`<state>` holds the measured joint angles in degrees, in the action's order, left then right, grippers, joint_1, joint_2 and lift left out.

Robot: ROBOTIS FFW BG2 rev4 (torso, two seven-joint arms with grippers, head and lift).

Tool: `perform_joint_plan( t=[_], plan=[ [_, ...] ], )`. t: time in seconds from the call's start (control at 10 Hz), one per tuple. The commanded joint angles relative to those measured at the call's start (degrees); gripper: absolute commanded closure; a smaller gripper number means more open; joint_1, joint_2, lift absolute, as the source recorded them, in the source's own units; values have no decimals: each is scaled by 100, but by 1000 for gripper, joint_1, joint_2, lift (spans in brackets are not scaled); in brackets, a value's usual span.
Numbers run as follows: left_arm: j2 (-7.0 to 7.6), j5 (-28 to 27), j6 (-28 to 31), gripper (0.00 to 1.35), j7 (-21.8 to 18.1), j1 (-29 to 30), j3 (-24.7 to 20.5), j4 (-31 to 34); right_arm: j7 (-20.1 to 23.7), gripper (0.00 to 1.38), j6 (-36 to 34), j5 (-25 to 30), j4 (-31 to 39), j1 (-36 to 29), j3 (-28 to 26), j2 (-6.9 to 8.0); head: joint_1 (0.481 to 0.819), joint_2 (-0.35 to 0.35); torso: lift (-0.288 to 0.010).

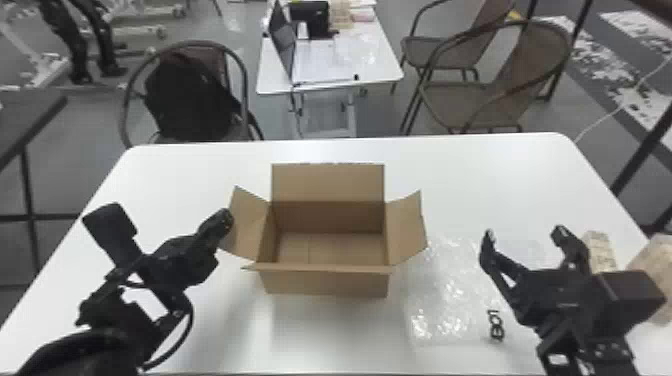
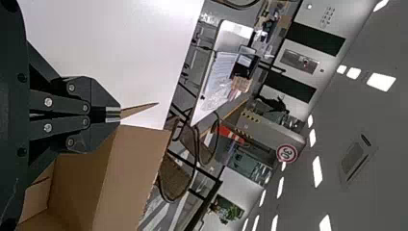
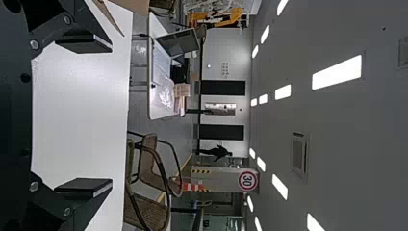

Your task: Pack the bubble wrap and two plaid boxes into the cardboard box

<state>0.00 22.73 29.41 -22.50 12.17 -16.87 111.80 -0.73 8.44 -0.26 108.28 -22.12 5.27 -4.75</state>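
Note:
The open cardboard box (image 1: 327, 282) stands upright in the middle of the table, its inside bare and its flaps spread. My left gripper (image 1: 225, 220) is at its left flap; in the left wrist view that gripper (image 2: 113, 114) is shut, with a flap corner (image 2: 139, 110) just past its tips. I cannot tell whether they touch. Clear bubble wrap (image 1: 440, 295) lies flat right of the box. Above its right part my right gripper (image 1: 525, 234) is open; in the right wrist view the gripper (image 3: 91, 115) has nothing between its fingers. Beyond it are two pale patterned boxes (image 1: 601, 248) (image 1: 656, 267), partly hidden.
The white table (image 1: 190, 170) has its far edge behind the box. Behind stand chairs (image 1: 500, 100), one with a black bag (image 1: 187, 97), and a second table (image 1: 320, 60) with a laptop. Black lettering (image 1: 495, 325) shows at the wrap's near right part.

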Motion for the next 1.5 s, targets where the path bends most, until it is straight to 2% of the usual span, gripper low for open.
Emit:
perform_joint_plan(
  t=[0.0,0.1,0.4,0.6,0.7,0.9,1.0,1.4],
  plan=[
    [-15,21,-59,1208,0,13,0,-9,-6,288,0,0,-8,6,0,0,695,86,-110],
    [-15,29,-85,1208,0,13,0,-9,-6,288,-9,-97,-35,6,0,0,695,86,-110],
    [-15,38,-129,1208,-9,31,17,-17,-155,288,-668,-202,132,6,44,0,695,85,-109],
    [-15,38,-164,1208,-27,31,26,-35,-445,283,-1740,-299,431,76,106,0,695,80,-109],
    [-15,47,-173,1208,-27,40,26,-44,-436,283,-2118,-360,405,199,106,-17,695,78,-109],
    [-15,91,-217,1208,-44,48,44,-70,-357,283,-2584,-606,62,516,141,-184,695,79,-109],
    [-15,91,-226,1208,-44,48,44,-70,-331,283,-3102,-650,1,683,141,-228,695,79,-109],
    [-15,100,-252,1208,-44,57,70,-97,-322,282,-4711,-905,-96,1140,141,-211,695,75,-109]
  ],
)
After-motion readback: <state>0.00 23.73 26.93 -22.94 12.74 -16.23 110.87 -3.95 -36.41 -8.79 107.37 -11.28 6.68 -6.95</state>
